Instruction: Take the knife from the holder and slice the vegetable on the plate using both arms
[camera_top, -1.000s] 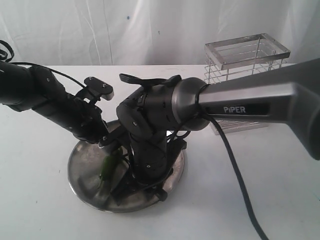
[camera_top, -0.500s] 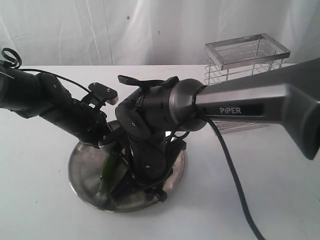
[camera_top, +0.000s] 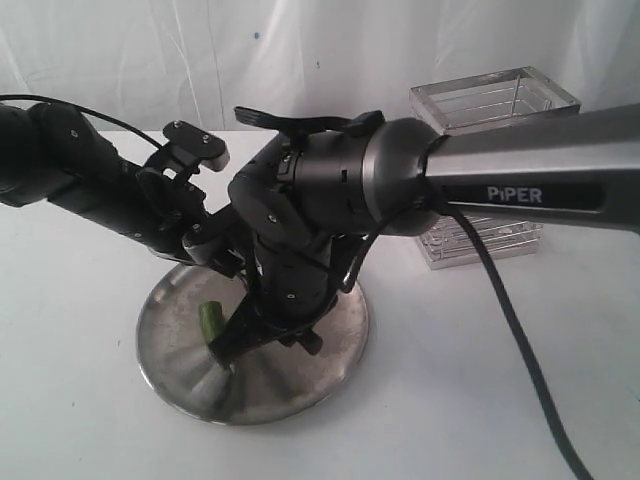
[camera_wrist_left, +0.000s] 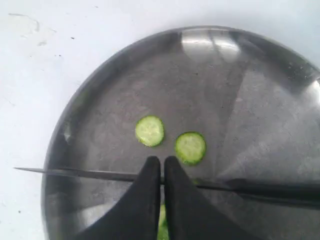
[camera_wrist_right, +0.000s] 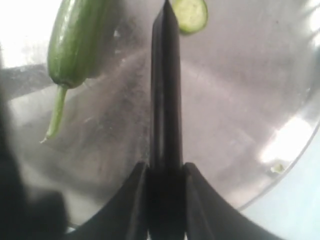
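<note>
Over the last second both arms had risen off the plate. The right claw, clamped tight on the knife, had lifted the blade clear. The left claw had drawn up and back from the cucumber, its fingers nearly together on nothing. The cucumber lay loose on the plate just beside the blade, with two cut slices near it. The holder stood well apart behind. A cut looked finished, so pinning the cucumber again probably came next.
</note>
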